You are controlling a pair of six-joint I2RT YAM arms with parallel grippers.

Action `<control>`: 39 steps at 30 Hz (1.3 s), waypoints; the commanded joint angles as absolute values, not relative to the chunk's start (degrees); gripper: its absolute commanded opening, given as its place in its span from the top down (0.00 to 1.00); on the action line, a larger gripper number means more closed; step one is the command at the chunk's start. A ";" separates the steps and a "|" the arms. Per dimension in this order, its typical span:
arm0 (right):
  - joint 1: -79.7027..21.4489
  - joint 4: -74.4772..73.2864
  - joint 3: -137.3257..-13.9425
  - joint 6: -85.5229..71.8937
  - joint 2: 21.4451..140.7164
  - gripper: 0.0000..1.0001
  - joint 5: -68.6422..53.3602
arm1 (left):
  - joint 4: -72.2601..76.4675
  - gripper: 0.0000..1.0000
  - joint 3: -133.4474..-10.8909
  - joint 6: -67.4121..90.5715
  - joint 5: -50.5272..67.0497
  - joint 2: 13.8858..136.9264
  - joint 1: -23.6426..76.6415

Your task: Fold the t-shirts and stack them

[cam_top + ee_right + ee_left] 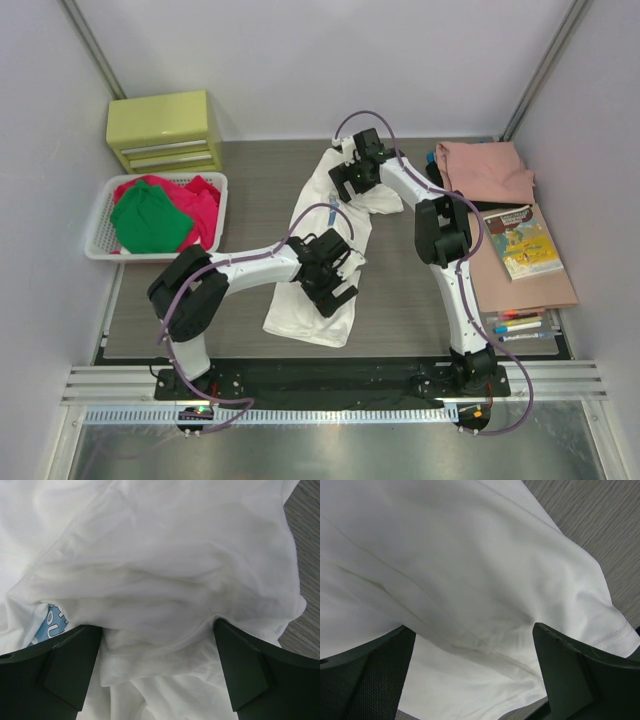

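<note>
A white t-shirt lies stretched in a long rumpled strip down the middle of the table. My left gripper hovers over its near right part, open, with the hem and folds of the cloth between its fingers. My right gripper is over the far end, open, with bunched white cloth and a seam between its fingers. A bit of blue print peeks out of a fold. Red and green t-shirts lie in the basket. A salmon-pink t-shirt lies at the far right.
The white slotted basket stands at the left, with a yellow drawer unit behind it. At the right, a brown board carries a thin book and some markers. White walls close in the table.
</note>
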State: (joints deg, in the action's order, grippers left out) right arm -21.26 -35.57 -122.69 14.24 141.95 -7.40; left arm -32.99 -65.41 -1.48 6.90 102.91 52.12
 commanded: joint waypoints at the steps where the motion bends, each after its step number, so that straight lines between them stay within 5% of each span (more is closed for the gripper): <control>1: -21.71 -43.50 -120.23 13.80 145.64 0.00 -7.56 | -33.22 0.00 -64.16 1.22 12.30 105.21 52.29; 7: -21.80 -45.08 -123.04 14.24 147.39 0.00 -7.12 | -32.52 0.00 -63.02 1.49 13.01 103.54 52.38; 16: -22.76 -52.12 -143.43 14.15 157.85 0.00 -6.32 | -32.43 0.00 -63.28 1.67 13.54 103.80 52.91; 39: -29.09 -46.59 -134.48 17.75 152.76 0.00 -2.64 | -33.05 0.00 -63.11 1.32 13.18 103.62 53.44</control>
State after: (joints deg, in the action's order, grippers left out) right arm -28.38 -42.00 -139.57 16.32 151.06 -7.38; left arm -31.97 -65.04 -0.03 7.81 102.59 52.53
